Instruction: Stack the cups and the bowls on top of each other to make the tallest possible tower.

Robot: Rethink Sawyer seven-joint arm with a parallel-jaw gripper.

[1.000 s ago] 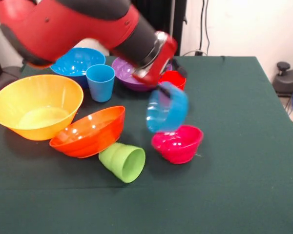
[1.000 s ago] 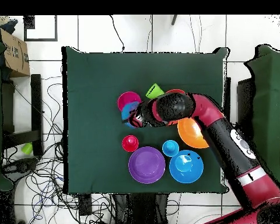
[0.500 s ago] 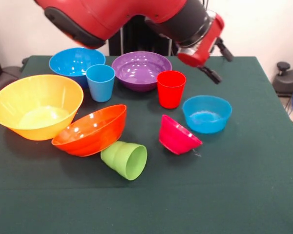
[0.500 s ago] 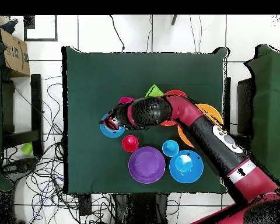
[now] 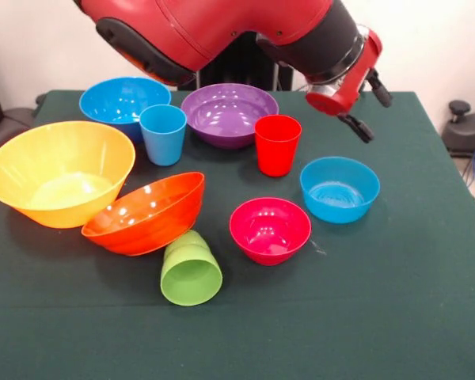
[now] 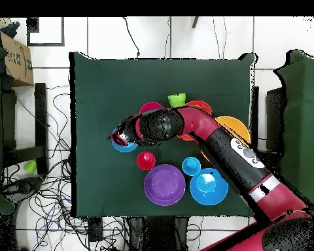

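Gripper (image 5: pixel 366 101) was seen raised above the small blue bowl (image 5: pixel 340 188), fingers spread w/ nothing between them. No tower was built: small magenta bowl (image 5: pixel 270 229) sat upright just left of the sm. blue one, green cup (image 5: pixel 191 269) lay on its side touching the tilted red-orange bowl (image 5: pixel 145 214), which leaned on the yellow-orange bowl (image 5: pixel 59 172). Red cup (image 5: pixel 277 144), light blue cup (image 5: pixel 163 134), purple bowl (image 5: pixel 229 114) & large blue bowl (image 5: pixel 123 100) stood upright at the back.

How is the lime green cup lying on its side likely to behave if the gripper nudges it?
The green cup lies on its side by the red-orange bowl, so it would probably roll, curving because it tapers. Its glossy plastic looks light and slippery, so a push may skid it.
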